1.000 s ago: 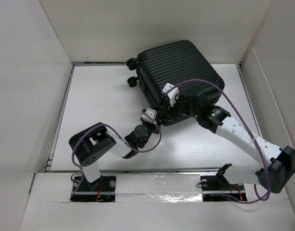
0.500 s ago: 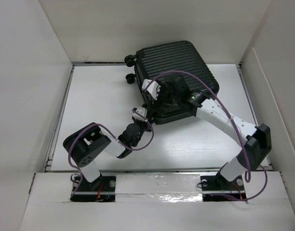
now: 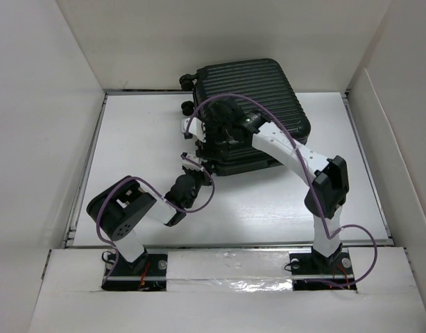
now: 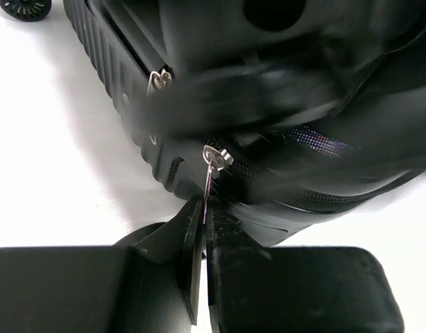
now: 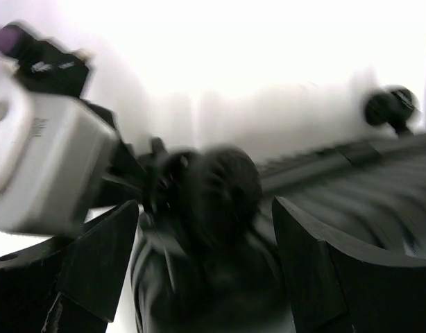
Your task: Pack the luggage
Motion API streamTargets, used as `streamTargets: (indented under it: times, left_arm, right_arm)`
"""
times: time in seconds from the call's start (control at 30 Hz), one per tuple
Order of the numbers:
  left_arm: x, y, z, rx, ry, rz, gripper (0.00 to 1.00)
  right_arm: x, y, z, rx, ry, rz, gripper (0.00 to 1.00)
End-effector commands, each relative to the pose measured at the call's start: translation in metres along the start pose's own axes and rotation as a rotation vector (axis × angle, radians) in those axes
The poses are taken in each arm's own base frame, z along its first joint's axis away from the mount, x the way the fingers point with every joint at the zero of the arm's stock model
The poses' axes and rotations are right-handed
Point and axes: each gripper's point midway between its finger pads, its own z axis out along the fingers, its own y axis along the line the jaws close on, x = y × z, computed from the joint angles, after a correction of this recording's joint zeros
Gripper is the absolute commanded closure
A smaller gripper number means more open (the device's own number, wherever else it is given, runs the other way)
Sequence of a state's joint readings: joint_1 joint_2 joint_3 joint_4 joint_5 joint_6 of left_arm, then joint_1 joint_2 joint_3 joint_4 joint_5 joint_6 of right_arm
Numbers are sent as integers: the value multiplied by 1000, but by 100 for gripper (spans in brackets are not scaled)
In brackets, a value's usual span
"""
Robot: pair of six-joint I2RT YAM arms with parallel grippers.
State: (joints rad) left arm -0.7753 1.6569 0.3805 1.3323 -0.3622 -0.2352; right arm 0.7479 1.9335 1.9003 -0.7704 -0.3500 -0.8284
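Note:
The black ribbed luggage (image 3: 268, 94) lies closed at the back of the table, wheels (image 3: 189, 106) pointing left. My left gripper (image 3: 197, 168) is at its near left corner; in the left wrist view it (image 4: 205, 208) is shut on a thin metal zipper pull (image 4: 209, 182) that hangs from the slider on the luggage's zip line (image 4: 317, 142). My right gripper (image 3: 211, 135) reaches over the shell to its left side. In the blurred right wrist view it (image 5: 206, 243) is open, jaws wide apart around a dark rounded part of the luggage (image 5: 352, 187).
White walls box in the table on the left, back and right. A low white ledge (image 3: 227, 267) runs along the near edge above the arm bases. The left arm's white camera housing (image 5: 46, 166) shows close to the right gripper.
The right arm has swung left across the shell to its left side. The luggage has turned and shifted left. The left gripper moved left, still on the pull.

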Motion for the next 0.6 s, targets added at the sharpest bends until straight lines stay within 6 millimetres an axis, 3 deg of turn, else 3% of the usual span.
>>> streamTargets:
  times: [0.0,0.07,0.17,0.27,0.37,0.57]
  left_arm:
    - [-145,-27,-22,156,-537,-254,100]
    - [-144,-27,-23,159,-535,-253,100]
    - [-144,-24,-23,154,-535,-257,100]
    - [-145,-20,-23,151,-538,-262,100]
    - [-144,-20,-23,152,-535,-260,100]
    - [-148,-15,-23,146,-545,-259,100]
  right_arm:
    - [22,34,-3,-133,85,27,17]
    - [6,31,-16,-110,28,7,17]
    - [-11,31,-20,-75,-24,-19,17]
    - [-5,26,-16,-70,16,-9,16]
    - [10,29,3,-106,70,9,16]
    - [37,24,29,-106,112,54,24]
